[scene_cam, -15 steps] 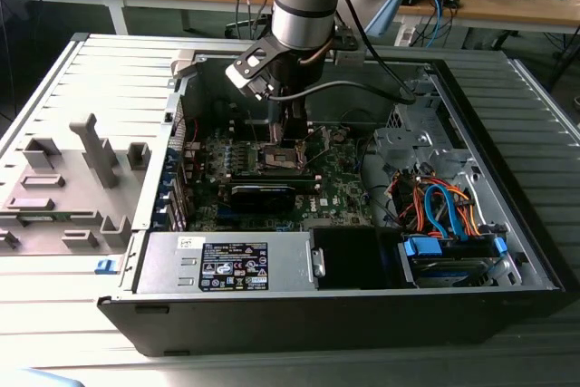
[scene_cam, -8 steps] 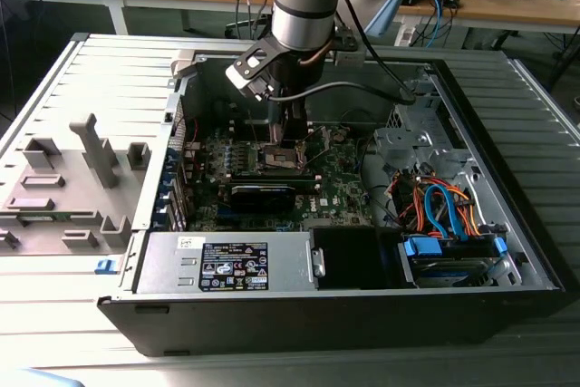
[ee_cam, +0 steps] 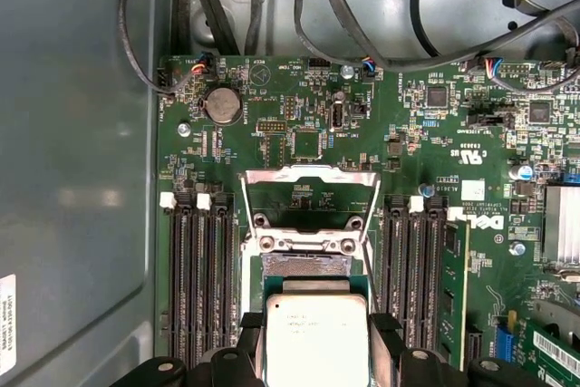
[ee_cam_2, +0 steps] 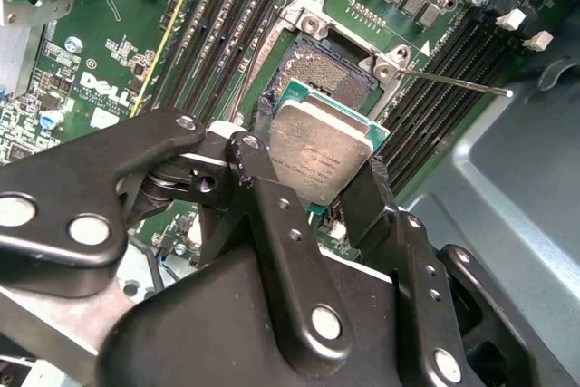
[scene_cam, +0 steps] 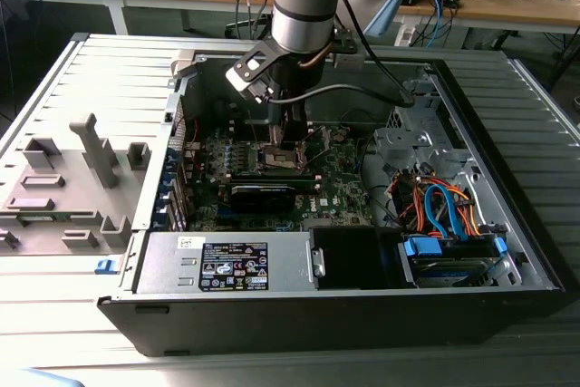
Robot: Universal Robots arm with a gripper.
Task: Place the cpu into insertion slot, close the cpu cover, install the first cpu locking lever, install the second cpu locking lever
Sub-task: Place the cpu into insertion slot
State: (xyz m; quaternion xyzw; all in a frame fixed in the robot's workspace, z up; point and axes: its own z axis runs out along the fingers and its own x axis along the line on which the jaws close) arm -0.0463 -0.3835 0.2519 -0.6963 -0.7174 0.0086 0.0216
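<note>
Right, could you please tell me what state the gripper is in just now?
The gripper: jaws shut on the small flat square cpu with a silvery-grey metal top.

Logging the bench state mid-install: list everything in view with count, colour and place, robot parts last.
Flat square metal-topped cpu: one, silvery-grey, gripped, not seated.
Square silver-rimmed insertion slot: one, dark, on green board beneath the cpu, uncovered.
Thin metal-frame cpu cover: one, silver, raised open beyond the slot.
Long memory slots: several, black, either side of the insertion slot.
Boxy metal power supply: one, grey, inside the black case.
Black gripper: one, shut on the cpu.
</note>
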